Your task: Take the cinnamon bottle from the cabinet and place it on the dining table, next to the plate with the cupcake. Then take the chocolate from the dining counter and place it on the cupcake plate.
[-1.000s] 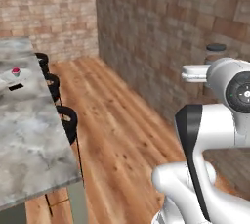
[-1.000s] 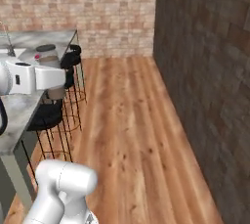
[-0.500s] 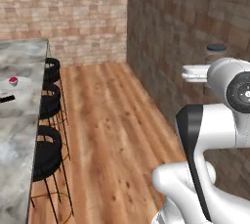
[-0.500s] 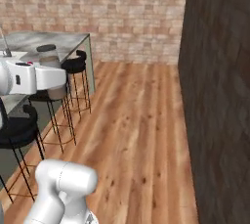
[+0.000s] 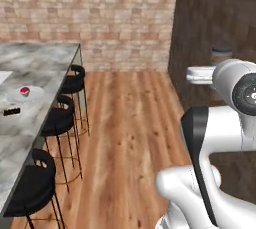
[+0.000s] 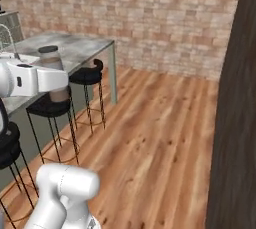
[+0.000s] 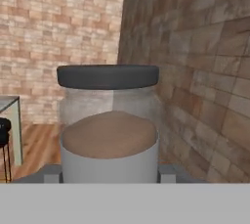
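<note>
My gripper [image 7: 108, 171] is shut on the cinnamon bottle [image 7: 108, 125], a clear jar of brown powder with a pale band and a dark grey cap. I hold it upright in the air over the wood floor, right of the stools [image 6: 54, 65] [image 5: 221, 54]. Far to the left, the marble dining table [image 5: 35, 65] carries the white plate [image 5: 31, 95] with the pink-topped cupcake [image 5: 24, 91]. The black chocolate [image 5: 12, 111] lies flat on the same slab, just in front of the plate. The cabinet is out of view.
Black round stools [image 5: 59, 119] line the table's near side [image 6: 88, 75]. A dark brick wall [image 5: 215, 18] stands close on the right, and a brick wall [image 6: 150, 18] closes the far end. Wood floor [image 5: 130, 138] runs between the stools and the wall.
The whole picture has swung as the base turned: more of the brick wall, stools and table shows. The bottle stays in my gripper the same way.
</note>
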Robot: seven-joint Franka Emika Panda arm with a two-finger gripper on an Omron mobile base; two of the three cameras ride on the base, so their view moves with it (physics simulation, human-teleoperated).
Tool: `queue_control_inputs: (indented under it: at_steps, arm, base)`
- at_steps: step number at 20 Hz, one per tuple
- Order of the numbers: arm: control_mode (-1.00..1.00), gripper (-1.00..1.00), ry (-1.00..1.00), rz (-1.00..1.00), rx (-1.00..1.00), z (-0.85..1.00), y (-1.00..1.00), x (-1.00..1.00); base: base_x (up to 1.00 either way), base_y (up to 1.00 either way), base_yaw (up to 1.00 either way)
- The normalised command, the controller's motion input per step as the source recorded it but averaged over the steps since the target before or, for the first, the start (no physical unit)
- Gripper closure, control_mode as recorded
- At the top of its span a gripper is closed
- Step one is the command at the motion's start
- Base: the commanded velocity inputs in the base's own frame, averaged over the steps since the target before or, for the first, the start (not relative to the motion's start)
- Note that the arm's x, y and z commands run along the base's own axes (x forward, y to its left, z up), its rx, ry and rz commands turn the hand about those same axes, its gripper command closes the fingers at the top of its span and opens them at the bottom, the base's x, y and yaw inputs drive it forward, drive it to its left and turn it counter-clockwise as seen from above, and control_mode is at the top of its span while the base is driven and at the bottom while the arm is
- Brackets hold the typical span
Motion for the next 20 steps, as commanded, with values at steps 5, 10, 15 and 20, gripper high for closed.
queue_control_inputs:
  at_steps: [5, 10, 15, 20]
  arm:
    - [1.00, 1.00, 0.00, 0.00, 0.00, 0.00, 0.00, 0.00]
    - [1.00, 1.00, 0.00, 0.00, 0.00, 0.00, 0.00, 0.00]
    - [1.00, 1.00, 0.00, 0.00, 0.00, 0.00, 0.00, 0.00]
    - [1.00, 1.00, 0.00, 0.00, 0.00, 0.00, 0.00, 0.00]
  base:
    - [0.77, -0.37, 0.49]
    - [0.67, -0.33, 0.52]
    - [0.50, -0.37, 0.54]
    - [0.49, -0.43, 0.54]
